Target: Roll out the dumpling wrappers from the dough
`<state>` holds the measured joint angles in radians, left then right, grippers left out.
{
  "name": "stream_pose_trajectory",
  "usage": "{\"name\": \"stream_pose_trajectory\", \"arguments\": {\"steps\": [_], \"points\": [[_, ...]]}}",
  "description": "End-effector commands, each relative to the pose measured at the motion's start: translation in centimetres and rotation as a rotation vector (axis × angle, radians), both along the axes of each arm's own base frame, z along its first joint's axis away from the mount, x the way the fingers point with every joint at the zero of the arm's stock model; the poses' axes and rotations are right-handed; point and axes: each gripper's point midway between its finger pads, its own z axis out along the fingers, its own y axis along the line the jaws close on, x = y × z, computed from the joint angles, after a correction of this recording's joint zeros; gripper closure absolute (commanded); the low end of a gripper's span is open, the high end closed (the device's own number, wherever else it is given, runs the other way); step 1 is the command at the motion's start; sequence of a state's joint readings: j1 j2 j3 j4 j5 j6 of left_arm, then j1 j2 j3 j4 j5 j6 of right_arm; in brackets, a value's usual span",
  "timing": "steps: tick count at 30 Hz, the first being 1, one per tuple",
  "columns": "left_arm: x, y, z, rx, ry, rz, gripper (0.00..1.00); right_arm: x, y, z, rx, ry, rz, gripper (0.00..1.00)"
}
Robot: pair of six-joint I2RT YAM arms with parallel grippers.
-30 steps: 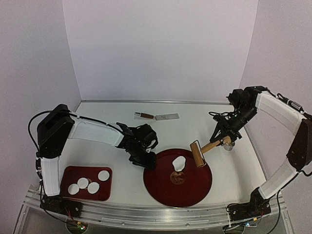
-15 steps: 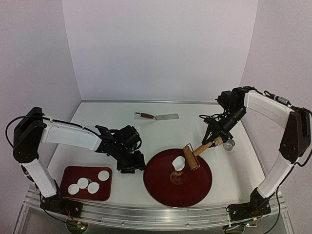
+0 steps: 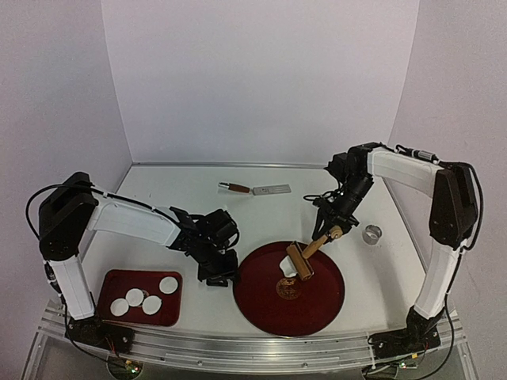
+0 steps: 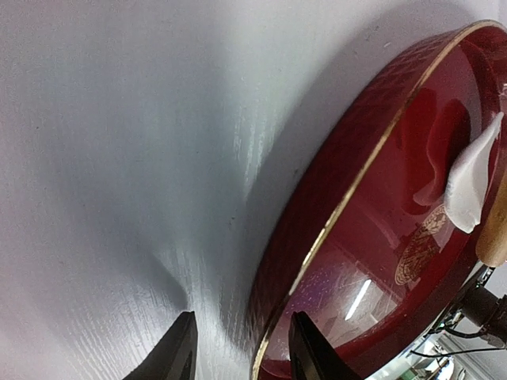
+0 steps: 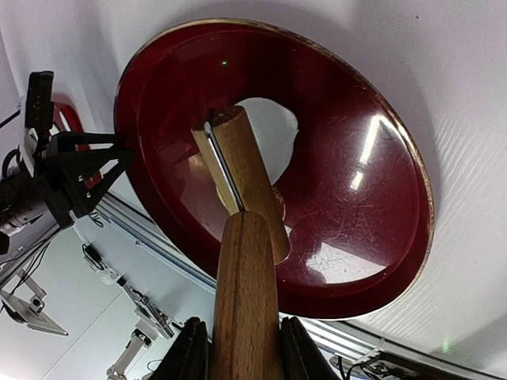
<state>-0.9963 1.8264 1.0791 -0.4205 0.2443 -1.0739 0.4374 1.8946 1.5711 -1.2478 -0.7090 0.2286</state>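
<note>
A ragged white dough piece (image 3: 288,261) lies on the round red plate (image 3: 317,307). My right gripper (image 3: 332,230) is shut on the wooden roller's handle (image 5: 245,301). The roller's head (image 3: 299,262) rests on the dough's right part and hides it; in the right wrist view the dough (image 5: 275,127) shows behind the head (image 5: 242,178). My left gripper (image 3: 219,272) is open at the plate's left rim. In the left wrist view (image 4: 238,354) its jaws straddle the rim (image 4: 348,198). Several round dumpling wrappers (image 3: 150,304) lie in the small red tray (image 3: 142,318).
A small metal ring (image 3: 371,233) stands right of the plate. A wood-handled metal scraper (image 3: 255,189) lies at the back. The red tray sits at the front left, near the left arm's base. White walls close in the back and sides.
The right arm has swung the roller left and in over the plate, its head now on the dough. The left gripper drew back left, then returned to the plate's rim.
</note>
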Motion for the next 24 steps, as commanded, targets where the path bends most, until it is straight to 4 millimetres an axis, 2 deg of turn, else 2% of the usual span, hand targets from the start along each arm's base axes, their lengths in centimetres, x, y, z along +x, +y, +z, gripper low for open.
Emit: {"name": "stream_pose_trajectory", "arguments": {"steps": [1, 6, 18, 24], "points": [[0.3, -1.2, 0.3, 0.004, -0.007, -0.020, 0.62, 1.5, 0.5, -0.1, -0.007, -0.024, -0.016, 1.00], [0.5, -1.0, -0.6, 0.064, -0.003, -0.038, 0.68, 2.3, 0.9, -0.7, -0.005, -0.024, -0.012, 1.00], [0.9, -1.3, -2.2, 0.145, 0.011, -0.083, 0.87, 2.0, -0.4, -4.3, -0.103, 0.022, 0.018, 1.00], [1.0, -1.4, -2.6, 0.159, 0.017, -0.090, 0.94, 2.1, -2.7, -6.4, -0.248, 0.009, 0.024, 1.00]]}}
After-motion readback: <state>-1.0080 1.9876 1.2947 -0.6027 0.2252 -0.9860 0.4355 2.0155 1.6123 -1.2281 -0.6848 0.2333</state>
